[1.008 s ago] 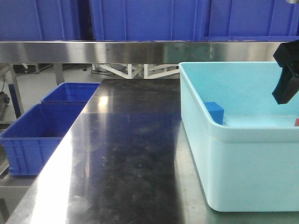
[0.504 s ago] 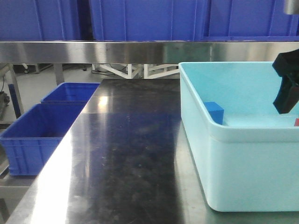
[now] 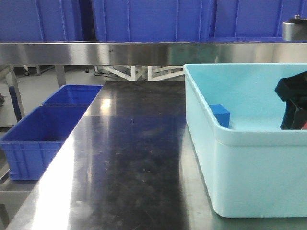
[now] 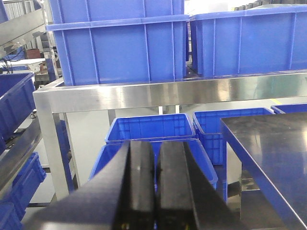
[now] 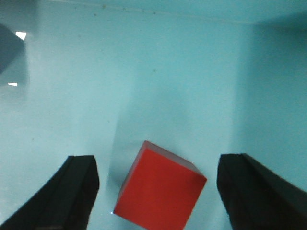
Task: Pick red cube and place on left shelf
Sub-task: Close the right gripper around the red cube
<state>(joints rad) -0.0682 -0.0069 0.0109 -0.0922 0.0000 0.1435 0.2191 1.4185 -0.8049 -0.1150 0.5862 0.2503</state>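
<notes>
The right gripper (image 5: 158, 194) is held spread wide inside the tub (image 3: 240, 158). Its fingers (image 5: 67, 191) are set on either side of the red cube (image 5: 160, 191) without touching it, so that a closing pinch can be made. The red cube is seen resting on the tub floor between them, turned at an angle to the fingers. Contact is therefore likely to be made on edges rather than flat faces, and some twisting may be expected on closing.

A blue cube (image 3: 219, 115) is left well apart to the gripper's left, against the tub wall and out of the grasp. The left gripper (image 4: 156, 148) is kept pressed together with nothing in it and held off beside the table (image 3: 129, 158), presumably so that it is out of the way. The shelf (image 3: 120, 51), loaded with crates (image 3: 144, 19), is found beyond and above the right gripper. The grasp, lift and carry are not yet made.
</notes>
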